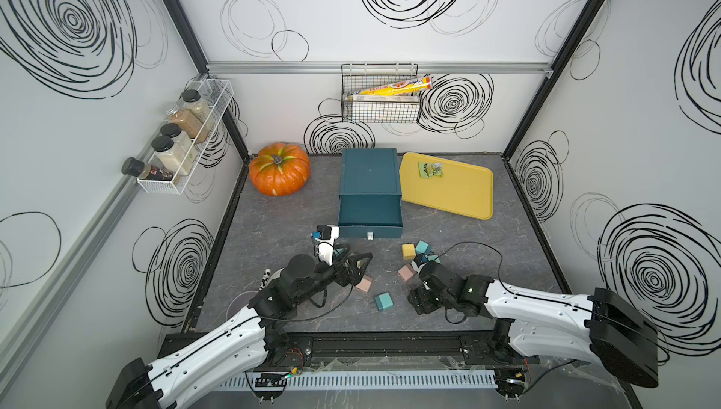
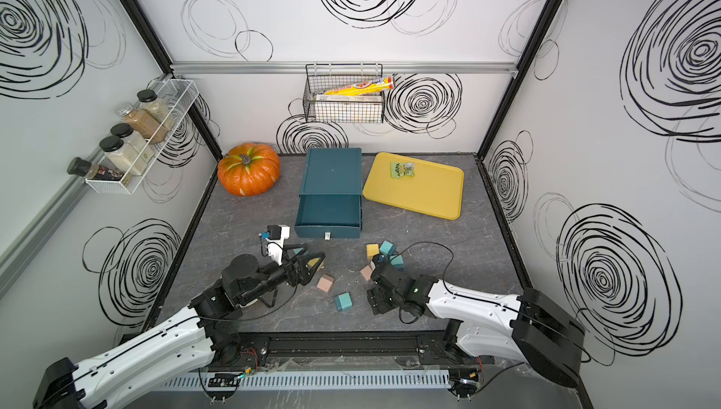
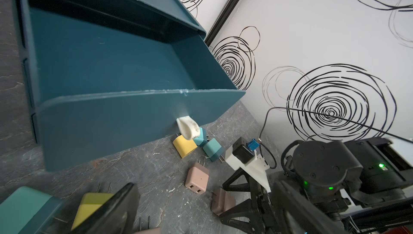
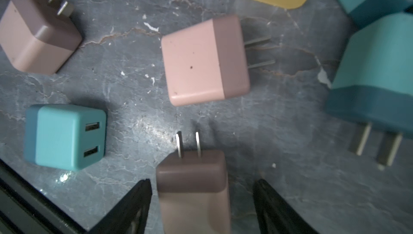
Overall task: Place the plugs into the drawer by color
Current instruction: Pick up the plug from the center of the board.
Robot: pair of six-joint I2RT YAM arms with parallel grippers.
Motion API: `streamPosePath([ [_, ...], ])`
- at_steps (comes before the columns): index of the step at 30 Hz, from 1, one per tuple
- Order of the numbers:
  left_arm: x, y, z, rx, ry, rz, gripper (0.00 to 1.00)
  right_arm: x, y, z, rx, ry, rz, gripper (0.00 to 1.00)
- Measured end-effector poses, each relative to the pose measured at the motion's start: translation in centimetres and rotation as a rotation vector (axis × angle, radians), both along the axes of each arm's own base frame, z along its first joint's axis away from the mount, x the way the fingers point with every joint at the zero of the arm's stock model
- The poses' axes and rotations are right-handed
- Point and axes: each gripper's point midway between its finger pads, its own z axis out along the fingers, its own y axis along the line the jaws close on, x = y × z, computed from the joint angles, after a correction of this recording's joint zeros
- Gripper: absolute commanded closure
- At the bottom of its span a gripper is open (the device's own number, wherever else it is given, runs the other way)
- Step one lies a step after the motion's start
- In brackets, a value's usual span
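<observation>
Our right hand [image 4: 201,182] straddled the dusty pink cube-shaped plug [image 4: 193,190], spread wide, gaps both sides; we'd want it centred before squeezing.

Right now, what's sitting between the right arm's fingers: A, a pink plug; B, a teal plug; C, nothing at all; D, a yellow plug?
A: the right wrist view shows a pink plug, prongs pointing away, between the right arm's fingers, with a gap on each side of it.
</observation>
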Motion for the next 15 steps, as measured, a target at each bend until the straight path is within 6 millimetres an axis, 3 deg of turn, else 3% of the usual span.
streamPosePath([
  [5,0.0,-0.01,-0.03,0.001,0.001,0.0,0.01,0.18,-0.09,-0.3,-0.029,-0.014,-0.004,0.3],
  [10,0.01,-0.01,-0.04,0.001,0.001,0.0,0.01,0.28,0.09,-0.48,-0.05,-0.024,-0.002,0.45],
  [15,0.01,0.0,-0.05,0.001,0.001,0.0,0.01,0.21,0.32,-0.65,-0.07,-0.031,-0.006,0.43],
])
